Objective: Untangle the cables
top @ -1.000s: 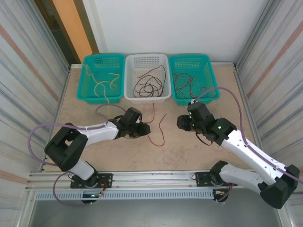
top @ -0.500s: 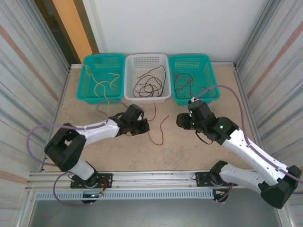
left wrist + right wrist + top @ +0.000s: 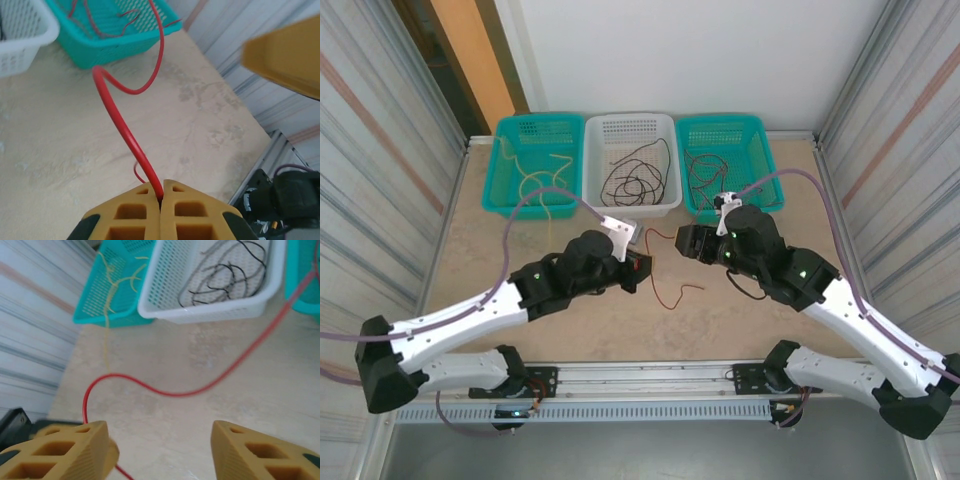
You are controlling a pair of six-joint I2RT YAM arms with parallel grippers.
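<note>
Clamping left gripper (image 3: 161,192): we see its jaws pressed together on the red cable (image 3: 125,132). The wire is pinched right at the tips and rises away from them in an S-bend.
Slack on the worktop (image 3: 480,260): in the top view, a loose run of the red cable (image 3: 672,292) lies just in front of the left gripper (image 3: 638,268), between the two arms and well short of the baskets.
Right gripper (image 3: 159,435): its jaws stand apart with nothing between them. The red cable (image 3: 165,392) curves past one jaw, but that corner is blurred and we cannot tell whether they touch.
How it will handle: we judge the wire light, thin and springy. It keeps its curl, and its smooth skin may slide through a loose pinch.
Where to take hold: we would grip a straighter stretch next to the left gripper's pinch, not the crown of a loop, and draw the two grips apart gently.
Far edge: the left teal basket (image 3: 538,120) holds pale yellow cables (image 3: 542,180), the white basket (image 3: 630,119) holds black cables (image 3: 635,180), and the right teal basket (image 3: 720,119) holds dark red cables (image 3: 705,170).
</note>
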